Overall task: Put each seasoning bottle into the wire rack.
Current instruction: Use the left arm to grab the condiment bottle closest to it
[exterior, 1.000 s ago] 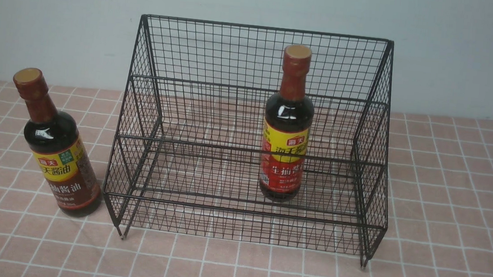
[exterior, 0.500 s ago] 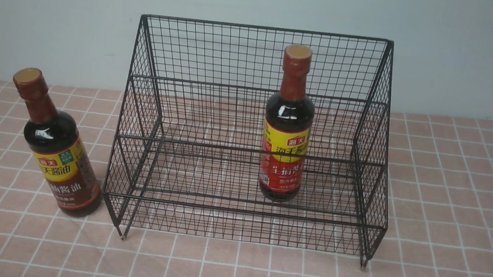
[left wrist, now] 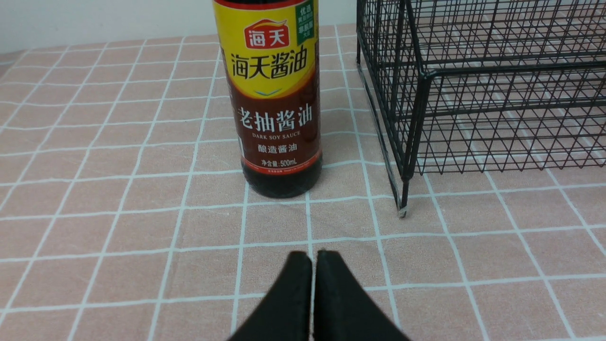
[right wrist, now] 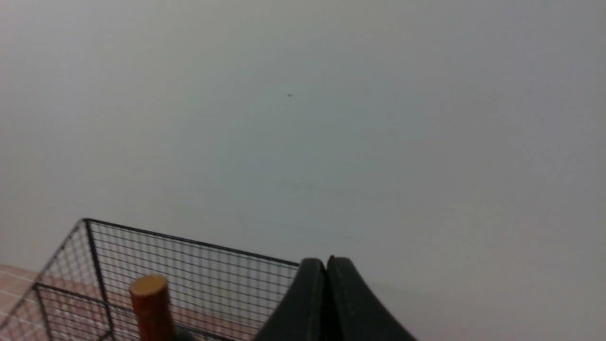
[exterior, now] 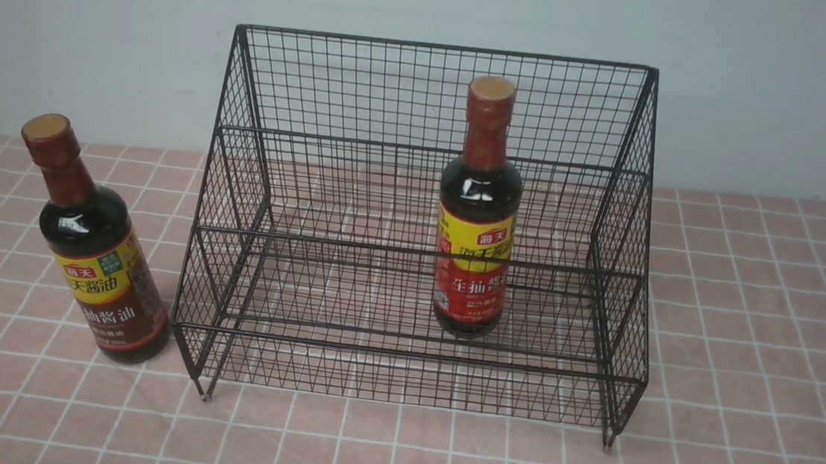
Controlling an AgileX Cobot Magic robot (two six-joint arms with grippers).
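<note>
The black wire rack (exterior: 365,93) stands mid-table. A seasoning bottle with a red label (exterior: 478,215) stands upright on the rack's lower shelf, right of centre. The brown-label seasoning bottle (exterior: 94,249) stands upright on the cloth just left of the rack. In the left wrist view my left gripper (left wrist: 312,255) is shut and empty, low over the cloth a short way in front of that bottle (left wrist: 272,94). My right gripper (right wrist: 325,260) is shut and empty, raised and facing the wall, with the rack's top rim (right wrist: 189,241) and the red-label bottle's neck (right wrist: 150,303) below it. Neither gripper shows in the front view.
A pink tablecloth with a white grid (exterior: 748,329) covers the table. A plain pale wall (exterior: 102,25) rises right behind the rack. The rack's front left foot (left wrist: 401,210) stands close beside the brown-label bottle.
The red-label bottle in the rack has shifted slightly to the left. The brown-label bottle and the rack have not moved.
</note>
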